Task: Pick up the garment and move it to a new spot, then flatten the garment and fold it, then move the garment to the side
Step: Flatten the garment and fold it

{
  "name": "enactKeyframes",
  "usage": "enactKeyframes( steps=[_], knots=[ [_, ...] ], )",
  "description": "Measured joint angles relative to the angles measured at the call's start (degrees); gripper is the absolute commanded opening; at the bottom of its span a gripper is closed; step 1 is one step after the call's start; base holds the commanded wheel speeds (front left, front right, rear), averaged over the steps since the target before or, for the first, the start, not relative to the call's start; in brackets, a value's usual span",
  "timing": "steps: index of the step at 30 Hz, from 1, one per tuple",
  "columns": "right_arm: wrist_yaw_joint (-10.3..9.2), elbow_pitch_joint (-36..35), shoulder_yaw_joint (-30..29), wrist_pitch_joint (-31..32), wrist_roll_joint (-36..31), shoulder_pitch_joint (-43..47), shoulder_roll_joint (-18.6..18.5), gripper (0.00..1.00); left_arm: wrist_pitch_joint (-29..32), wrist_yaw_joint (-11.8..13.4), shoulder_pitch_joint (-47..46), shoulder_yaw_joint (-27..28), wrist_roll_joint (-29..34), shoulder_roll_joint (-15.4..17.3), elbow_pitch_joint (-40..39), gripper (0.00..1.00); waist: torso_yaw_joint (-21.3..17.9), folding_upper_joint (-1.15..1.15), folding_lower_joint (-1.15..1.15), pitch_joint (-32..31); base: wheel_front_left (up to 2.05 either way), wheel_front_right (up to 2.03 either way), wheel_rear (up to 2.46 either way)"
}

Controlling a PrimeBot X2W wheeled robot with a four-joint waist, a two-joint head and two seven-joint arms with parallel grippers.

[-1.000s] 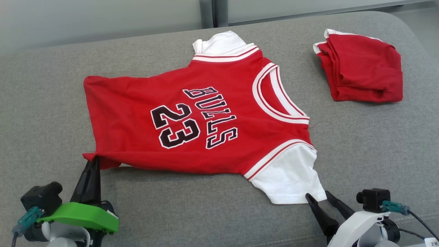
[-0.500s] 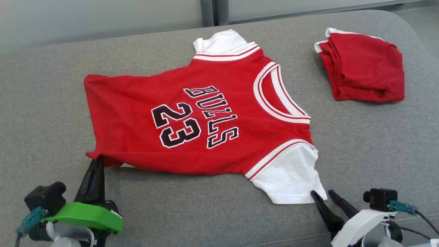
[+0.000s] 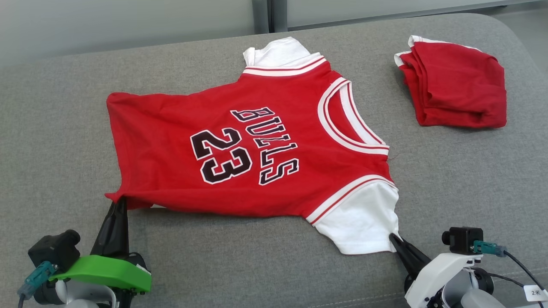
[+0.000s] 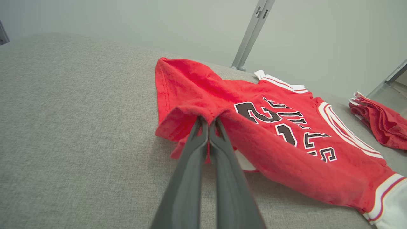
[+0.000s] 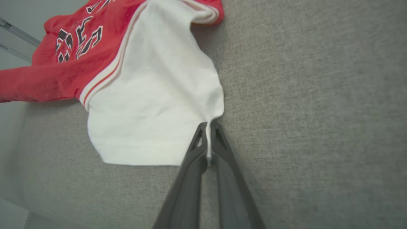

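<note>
left gripper [image 4: 208, 122] pinching hem of red-and-white cotton jersey [image 3: 239, 149] at its tips | right gripper [image 5: 208, 127] pinching sleeve corner | risk: shallow bites slip under pull

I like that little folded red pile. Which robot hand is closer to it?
The right. The right gripper pinches the white sleeve, nearer the robot than the folded red pile; the left gripper grips the hem corner, far to its left.

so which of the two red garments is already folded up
The plain red bundle at the far right, stacked in layers. The BULLS 23 jersey lies spread out, pinched by the left gripper and right gripper.
</note>
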Motion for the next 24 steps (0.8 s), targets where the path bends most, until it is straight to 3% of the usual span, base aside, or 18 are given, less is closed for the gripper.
enactKeyframes(
  steps=[12, 17, 24],
  knots=[
    [0.09, -0.3, -1.0, -0.7, 0.9, 0.4, -1.5, 0.00, 0.1, 0.0, 1.5, -0.6, 0.5, 0.4, 0.0, 0.00, -0.6, 0.00, 0.00, -0.2, 0.00, 0.00, 0.00],
    [0.09, -0.9, -2.2, -1.5, 2.2, 2.3, -2.4, 0.00, 2.2, -0.1, 5.2, -1.5, 0.7, 2.5, 0.8, 0.00, -1.0, 0.00, 0.00, -0.2, 0.00, 0.00, 0.00],
    [0.09, -2.1, -2.3, -1.8, 3.7, 3.7, -2.9, 0.00, 6.0, -3.1, 9.2, -4.4, 1.2, 6.7, 1.0, 0.00, -1.4, 0.00, 0.00, -0.3, 0.00, 0.00, 0.00]
  ],
)
